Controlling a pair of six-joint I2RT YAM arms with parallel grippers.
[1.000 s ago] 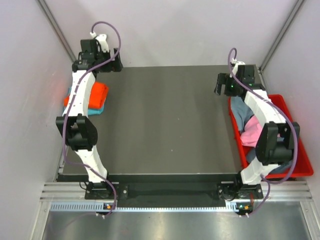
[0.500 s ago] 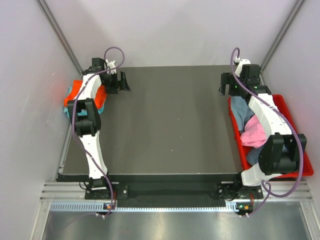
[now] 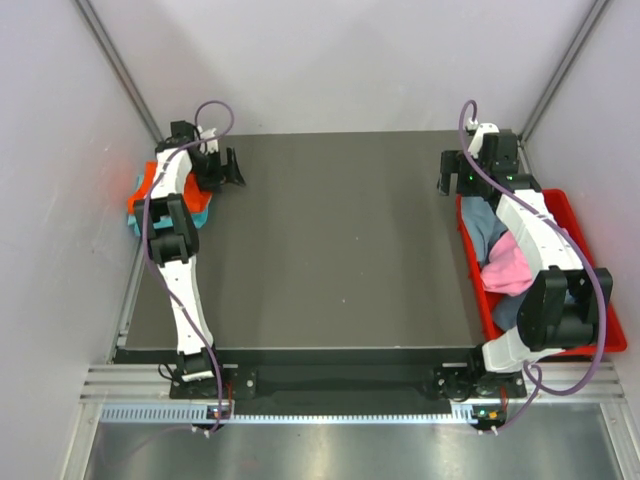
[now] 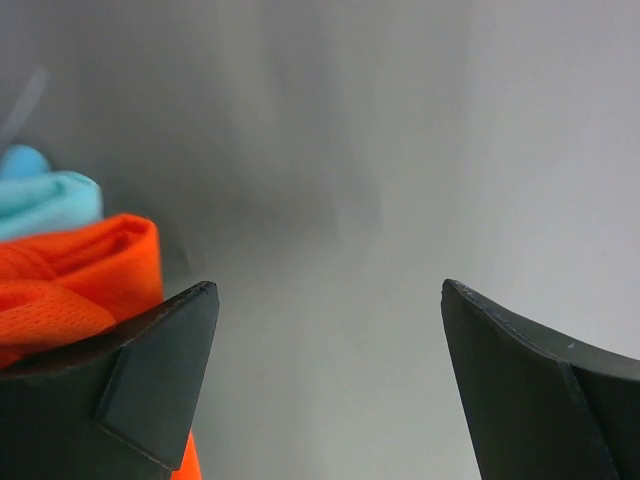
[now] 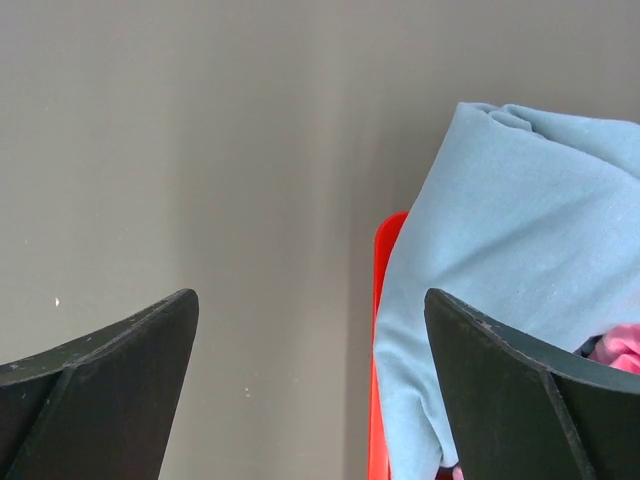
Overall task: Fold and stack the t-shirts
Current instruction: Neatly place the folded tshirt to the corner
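My left gripper [image 4: 327,300] is open, its two dark fingers spread wide with only bare grey surface showing between them. It hangs at the far left corner of the desk [image 3: 330,240], just beside the folded pile there. In my left wrist view the orange t-shirt [image 4: 90,270] bulges in soft folds right behind my left-hand finger, and I cannot tell whether the cloth touches it. The teal t-shirt [image 4: 50,200] peeks out past the orange one. From the overhead camera the orange lies on top of the teal, both at the desk's left edge, with my left arm stretched along them and covering part of the pile. My right gripper [image 5: 310,300] is open too, its fingers far apart over bare desk, and it holds nothing. It sits at the far right of the desk, right at the far end of the red bin [image 5: 385,250], which stands along the desk's right edge. In my right wrist view the grey-blue t-shirt [image 5: 500,250] spills loosely over the bin's rim just beside my right-hand finger, and a bit of the pink t-shirt [image 5: 615,350] shows at the frame's edge beyond it. From above, both shirts lie crumpled and unfolded in the bin, the pink one nearer my bases, with my right arm reaching over them.
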